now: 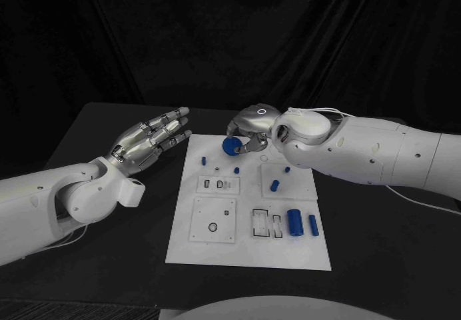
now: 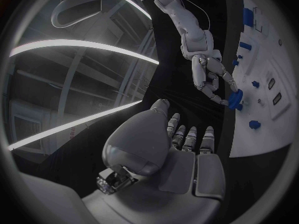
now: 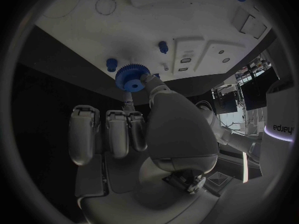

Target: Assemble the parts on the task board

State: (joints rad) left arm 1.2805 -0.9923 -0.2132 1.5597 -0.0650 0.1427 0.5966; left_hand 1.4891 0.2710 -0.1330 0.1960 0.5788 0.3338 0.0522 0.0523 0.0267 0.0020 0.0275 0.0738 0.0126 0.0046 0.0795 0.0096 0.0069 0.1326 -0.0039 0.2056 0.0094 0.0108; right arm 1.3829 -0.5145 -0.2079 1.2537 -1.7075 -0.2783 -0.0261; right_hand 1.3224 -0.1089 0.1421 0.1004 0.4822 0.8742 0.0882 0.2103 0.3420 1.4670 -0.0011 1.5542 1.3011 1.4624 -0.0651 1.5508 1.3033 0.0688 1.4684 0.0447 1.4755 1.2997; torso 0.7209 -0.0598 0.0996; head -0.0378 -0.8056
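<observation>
The white task board [image 1: 192, 250] lies flat in the middle of the black table [image 1: 384, 240], a thin plate marked with outlined recesses. Along its right side two blue cylinders [image 1: 304, 224] lie side by side, and a shorter blue peg [image 1: 275, 185] sits on a raised white square above them. Small blue pegs [image 1: 202, 161] stand nearer the far edge.

Over that far edge the right hand [image 1: 252, 125] holds a blue gear [image 1: 232, 146], a round toothed disc with a raised hub. In the right wrist view the gear [image 3: 130, 78] is pinched at its rim by the thumb and one of the fingers [image 3: 144, 79], while the other fingers hang curled below it, clear of the board.

The left hand [image 1: 149, 141] hovers beside the board's left far corner, palm open, its silver fingers [image 1: 169, 123] stretched out and slightly apart, holding nothing.
</observation>
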